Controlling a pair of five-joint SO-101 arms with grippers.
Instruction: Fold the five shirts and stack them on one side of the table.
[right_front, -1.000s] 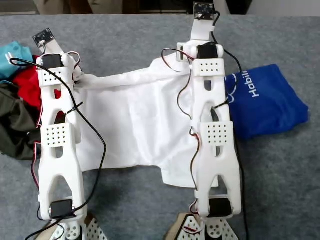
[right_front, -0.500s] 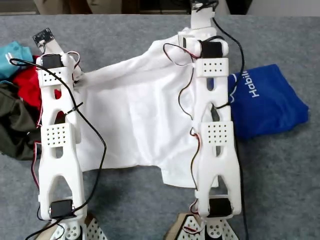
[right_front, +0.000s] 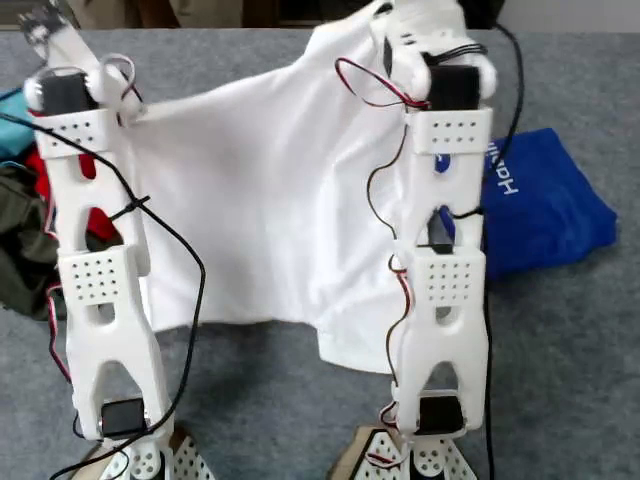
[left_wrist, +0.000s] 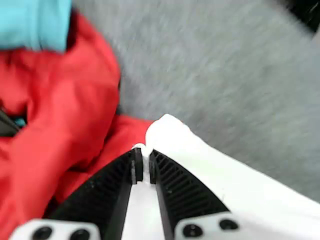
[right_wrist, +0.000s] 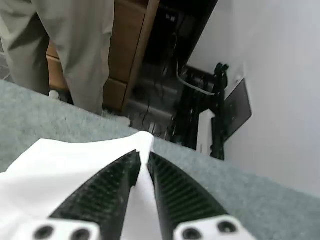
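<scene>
A white shirt (right_front: 270, 200) hangs lifted between both arms, its far edge raised off the grey table and its near hem still on the table. My left gripper (left_wrist: 141, 162) is shut on one corner of the white shirt (left_wrist: 210, 165). My right gripper (right_wrist: 142, 160) is shut on the other corner of the white shirt (right_wrist: 65, 165), high above the table's far edge. A folded blue shirt (right_front: 545, 205) lies at the right. A pile with a red shirt (left_wrist: 55, 120), a teal shirt (left_wrist: 35, 22) and a dark olive shirt (right_front: 22, 250) sits at the left.
The grey table (right_front: 560, 380) is bare along its front and at the far right corner. Behind the table's far edge stand a wooden cabinet (right_wrist: 130, 50) and a black stand with cables (right_wrist: 210, 115).
Both grippers have risen and pulled the white shirt's far edge up and away from the table, so the cloth now hangs stretched between them. The blue shirt and the pile have not moved.
</scene>
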